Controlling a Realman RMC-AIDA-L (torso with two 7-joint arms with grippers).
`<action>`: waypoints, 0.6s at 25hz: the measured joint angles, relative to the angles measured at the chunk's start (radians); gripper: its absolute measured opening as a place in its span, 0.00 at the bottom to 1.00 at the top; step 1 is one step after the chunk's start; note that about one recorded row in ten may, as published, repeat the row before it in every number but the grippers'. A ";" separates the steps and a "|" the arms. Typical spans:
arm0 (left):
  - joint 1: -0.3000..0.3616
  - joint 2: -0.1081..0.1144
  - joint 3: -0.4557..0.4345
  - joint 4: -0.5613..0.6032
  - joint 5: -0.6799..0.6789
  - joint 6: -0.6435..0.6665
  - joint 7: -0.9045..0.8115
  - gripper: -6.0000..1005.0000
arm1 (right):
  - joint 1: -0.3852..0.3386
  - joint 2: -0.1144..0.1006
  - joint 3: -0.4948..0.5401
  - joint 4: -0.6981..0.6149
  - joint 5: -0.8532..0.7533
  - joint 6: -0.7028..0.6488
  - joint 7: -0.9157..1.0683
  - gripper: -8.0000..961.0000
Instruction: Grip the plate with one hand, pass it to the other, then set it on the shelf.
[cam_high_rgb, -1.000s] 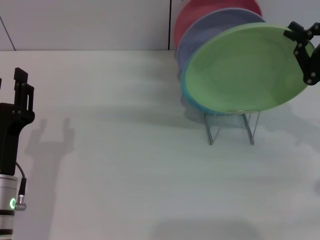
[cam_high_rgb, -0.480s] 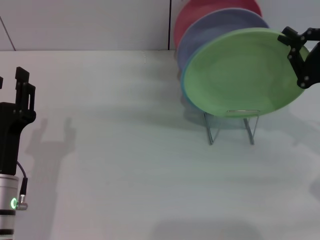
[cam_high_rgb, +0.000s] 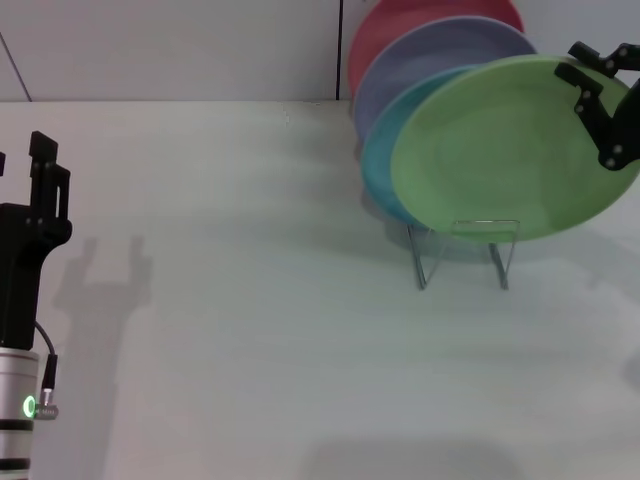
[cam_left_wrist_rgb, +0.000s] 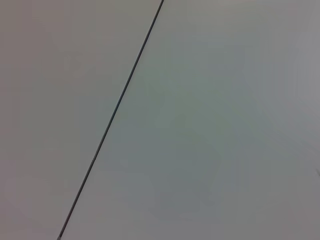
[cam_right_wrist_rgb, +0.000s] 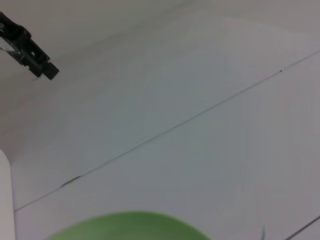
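Upper right of my head view, I see a turquoise-blue plate (cam_high_rgb: 378, 170) standing on edge, a lavender plate (cam_high_rgb: 425, 55) behind it and a red plate (cam_high_rgb: 400, 18) behind that. They overlap closely. The pale table (cam_high_rgb: 260, 300) fills the lower frame, below a light wall (cam_high_rgb: 170, 45).

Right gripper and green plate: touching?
Touching. In the head view the right gripper has its black fingers clamped over the upper right rim of the green plate, which hangs tilted above the wire rack.
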 joint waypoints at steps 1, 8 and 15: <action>0.000 0.000 0.000 -0.006 0.000 0.000 0.003 0.57 | 0.000 -0.002 -0.010 0.000 0.001 -0.002 0.005 0.07; 0.002 0.000 0.000 -0.010 0.000 0.001 0.005 0.57 | 0.001 -0.004 -0.025 0.004 0.002 0.001 0.009 0.13; 0.003 0.000 0.000 -0.010 0.000 0.004 0.004 0.57 | 0.010 0.002 -0.034 0.009 0.002 0.001 0.015 0.14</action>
